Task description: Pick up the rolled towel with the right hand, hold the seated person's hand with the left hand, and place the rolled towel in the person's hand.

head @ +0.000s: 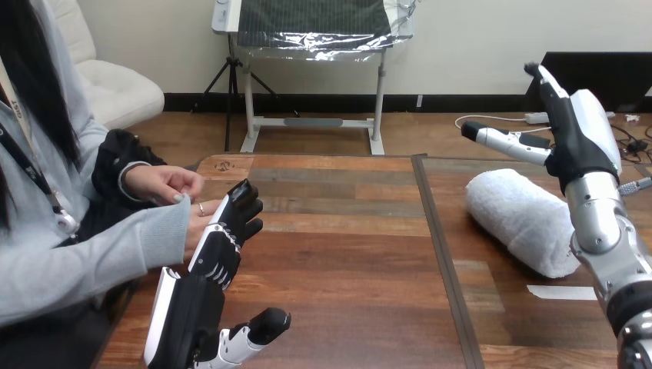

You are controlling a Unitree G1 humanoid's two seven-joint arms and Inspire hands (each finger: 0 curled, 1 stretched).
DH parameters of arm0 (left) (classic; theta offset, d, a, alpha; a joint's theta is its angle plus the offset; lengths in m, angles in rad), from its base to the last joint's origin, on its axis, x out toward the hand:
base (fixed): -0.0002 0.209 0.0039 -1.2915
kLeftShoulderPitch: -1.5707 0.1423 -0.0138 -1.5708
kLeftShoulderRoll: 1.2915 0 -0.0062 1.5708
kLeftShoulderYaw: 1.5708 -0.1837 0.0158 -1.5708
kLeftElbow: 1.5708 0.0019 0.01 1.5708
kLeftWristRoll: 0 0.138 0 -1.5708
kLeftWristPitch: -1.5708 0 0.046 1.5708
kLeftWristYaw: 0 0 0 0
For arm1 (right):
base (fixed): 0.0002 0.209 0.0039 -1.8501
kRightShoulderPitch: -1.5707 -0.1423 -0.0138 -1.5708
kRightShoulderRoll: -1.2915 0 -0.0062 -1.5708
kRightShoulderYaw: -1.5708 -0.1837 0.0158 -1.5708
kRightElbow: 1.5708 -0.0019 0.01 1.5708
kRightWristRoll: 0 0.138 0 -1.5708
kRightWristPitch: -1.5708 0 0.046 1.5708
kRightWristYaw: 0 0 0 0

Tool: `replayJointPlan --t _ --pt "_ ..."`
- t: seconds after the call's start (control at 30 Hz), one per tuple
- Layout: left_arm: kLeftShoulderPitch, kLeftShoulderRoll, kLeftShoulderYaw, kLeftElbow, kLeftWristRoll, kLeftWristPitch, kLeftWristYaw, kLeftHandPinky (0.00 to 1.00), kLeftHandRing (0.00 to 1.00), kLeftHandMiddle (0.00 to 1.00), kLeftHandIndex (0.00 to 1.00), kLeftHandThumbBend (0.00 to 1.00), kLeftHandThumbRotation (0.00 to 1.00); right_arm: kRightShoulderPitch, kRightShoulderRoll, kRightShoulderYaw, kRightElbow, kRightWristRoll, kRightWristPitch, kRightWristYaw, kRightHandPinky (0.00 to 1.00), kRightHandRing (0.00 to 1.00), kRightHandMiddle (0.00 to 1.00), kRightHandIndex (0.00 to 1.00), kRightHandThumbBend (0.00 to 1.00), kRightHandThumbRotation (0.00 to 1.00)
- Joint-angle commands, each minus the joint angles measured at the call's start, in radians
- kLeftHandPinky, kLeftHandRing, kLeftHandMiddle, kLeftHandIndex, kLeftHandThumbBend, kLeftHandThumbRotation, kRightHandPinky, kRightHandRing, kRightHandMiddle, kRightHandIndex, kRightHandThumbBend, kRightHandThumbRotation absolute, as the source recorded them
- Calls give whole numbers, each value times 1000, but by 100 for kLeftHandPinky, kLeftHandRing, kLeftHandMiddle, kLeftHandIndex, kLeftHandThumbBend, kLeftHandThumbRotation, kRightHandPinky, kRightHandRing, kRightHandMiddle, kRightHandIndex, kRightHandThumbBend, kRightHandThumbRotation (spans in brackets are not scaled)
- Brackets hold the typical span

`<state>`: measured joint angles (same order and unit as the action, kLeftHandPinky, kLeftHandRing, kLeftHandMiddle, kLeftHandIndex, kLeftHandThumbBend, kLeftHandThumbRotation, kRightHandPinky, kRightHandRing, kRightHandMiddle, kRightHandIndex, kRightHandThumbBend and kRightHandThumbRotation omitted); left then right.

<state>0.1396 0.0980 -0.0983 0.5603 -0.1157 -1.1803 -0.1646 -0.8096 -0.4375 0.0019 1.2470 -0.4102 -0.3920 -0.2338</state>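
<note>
One tabletop [338,254], its middle bare between the arms. One rolled towel [515,219] lies at 3 o'clock, near the right edge. One right hand [577,131] hovers at the towel's 1 o'clock, spread wide (holding nothing). One left hand [192,304], at 8 o'clock, lays straight fingers against the person's hand [194,228], the lower of two. One tape strip [561,292] lies at 4 o'clock.

Rolled towel [521,221] on wooden table [346,254]
</note>
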Motion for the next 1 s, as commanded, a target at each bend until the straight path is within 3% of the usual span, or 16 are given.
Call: replayJointPlan --t 0.0,0.5,0.97 --pt "-49 -19 16 -39 -31 -8 -5 89 91 93 92 100 65 -208 -46 26 47 -15 52 -26 89 100 97 95 100 50" --pt "-33 -17 6 -63 -62 -4 -21 89 92 93 92 100 63 -245 -58 61 85 -48 164 2 99 100 99 96 100 48" --pt "-17 -22 12 -77 -63 -14 -20 88 91 92 92 100 63 -265 -67 112 106 -96 267 37 100 100 100 96 100 53"
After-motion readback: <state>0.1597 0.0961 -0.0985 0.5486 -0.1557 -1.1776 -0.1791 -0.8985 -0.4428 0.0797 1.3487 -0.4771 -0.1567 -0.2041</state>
